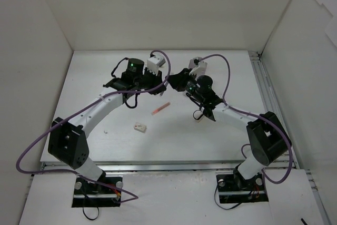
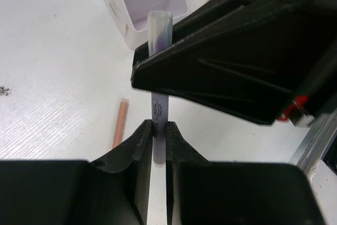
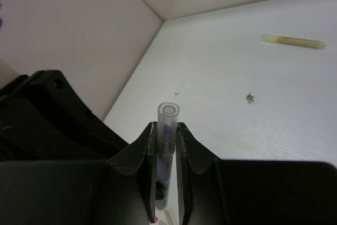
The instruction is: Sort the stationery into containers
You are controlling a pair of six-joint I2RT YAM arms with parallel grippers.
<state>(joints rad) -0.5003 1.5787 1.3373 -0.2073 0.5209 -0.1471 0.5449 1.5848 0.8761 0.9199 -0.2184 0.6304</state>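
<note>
A pen with a purple body and a clear cap [image 2: 159, 30] is gripped by both grippers at once. My left gripper [image 2: 159, 126] is shut on its lower end. My right gripper [image 3: 167, 126] is shut on its capped end [image 3: 168, 113] and crosses the left wrist view as a big black shape [image 2: 237, 67]. In the top view the two grippers [image 1: 159, 86] [image 1: 176, 79] meet above the table's middle. The white divided box [image 2: 150, 3] stands beyond the pen. An orange pen [image 1: 160, 109] [image 2: 121, 125] lies on the table. A yellow-green pen [image 3: 293, 41] lies farther off.
A beige eraser block [image 1: 139, 127] and a tiny pale piece [image 1: 106, 129] lie on the table in front of the left arm. A dark speck [image 3: 249, 97] is on the table. White walls close in the back and both sides.
</note>
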